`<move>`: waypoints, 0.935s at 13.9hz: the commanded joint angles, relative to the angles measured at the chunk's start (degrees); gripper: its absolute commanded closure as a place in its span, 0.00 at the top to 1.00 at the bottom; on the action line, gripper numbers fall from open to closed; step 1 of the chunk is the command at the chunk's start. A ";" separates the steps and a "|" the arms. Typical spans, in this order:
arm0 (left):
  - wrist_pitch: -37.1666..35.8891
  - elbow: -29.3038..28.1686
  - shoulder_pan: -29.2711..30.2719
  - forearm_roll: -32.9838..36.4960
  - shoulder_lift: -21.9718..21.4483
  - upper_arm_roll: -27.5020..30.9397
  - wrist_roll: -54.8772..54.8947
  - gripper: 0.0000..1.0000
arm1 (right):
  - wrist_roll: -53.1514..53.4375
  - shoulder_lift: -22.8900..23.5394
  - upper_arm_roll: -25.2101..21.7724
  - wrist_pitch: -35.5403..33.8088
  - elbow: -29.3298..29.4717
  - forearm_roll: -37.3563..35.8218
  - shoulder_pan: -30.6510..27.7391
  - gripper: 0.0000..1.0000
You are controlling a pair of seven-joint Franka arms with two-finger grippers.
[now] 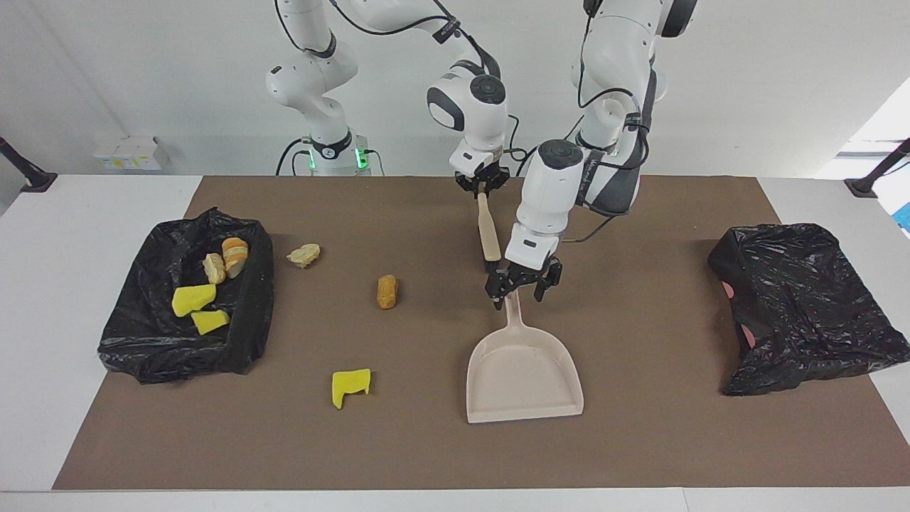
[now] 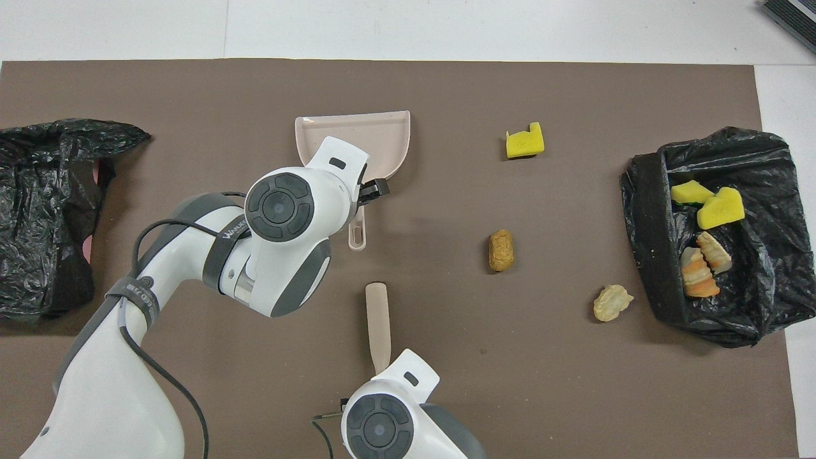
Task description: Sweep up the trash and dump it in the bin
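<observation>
facing view: right gripper (image 1: 483, 186) pinches the brush (image 1: 488, 231) handle; left gripper (image 1: 521, 283), jaws spread, hovers above the dustpan (image 1: 524, 370) handle. overhead view: loose trash (image 2: 501, 250) lies between dustpan and bin (image 2: 644, 210); light, soft scraps, likely easy to sweep

A brown mat (image 1: 640, 427) covers the white counter (image 1: 43, 341). Under the black left pincer (image 1: 519, 286) lies a pale pink dustpan (image 1: 522, 373). The black right pincer (image 1: 482, 179) is on a beige brush (image 1: 488, 231) with dark bristles. Toward the right arm's end from the left pincer lie an orange-brown lump (image 1: 387, 291), a bright yellow sponge chunk (image 1: 350, 385) and a pale tan scrap (image 1: 304, 254). A glossy black bag (image 1: 142, 341) holds yellow chunks and tan and orange lumps. Another black bag (image 1: 803, 306) shows pink at its edge. The arms are white and grey.
</observation>
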 commanded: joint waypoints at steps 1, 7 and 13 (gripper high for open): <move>1.48 -2.30 -0.03 -1.07 -1.00 0.06 4.81 1.00 | 7.48 -6.02 -0.22 -0.37 -4.48 0.85 -0.79 0.00; -2.21 -2.91 -0.65 -1.07 -1.53 0.06 10.79 1.00 | 9.45 -24.91 -0.31 -4.47 -18.20 0.41 -11.05 0.00; -2.30 -6.16 -1.70 -1.07 -3.46 0.06 15.10 0.75 | 9.71 -28.54 -0.40 -20.21 -18.47 -4.85 -21.26 0.00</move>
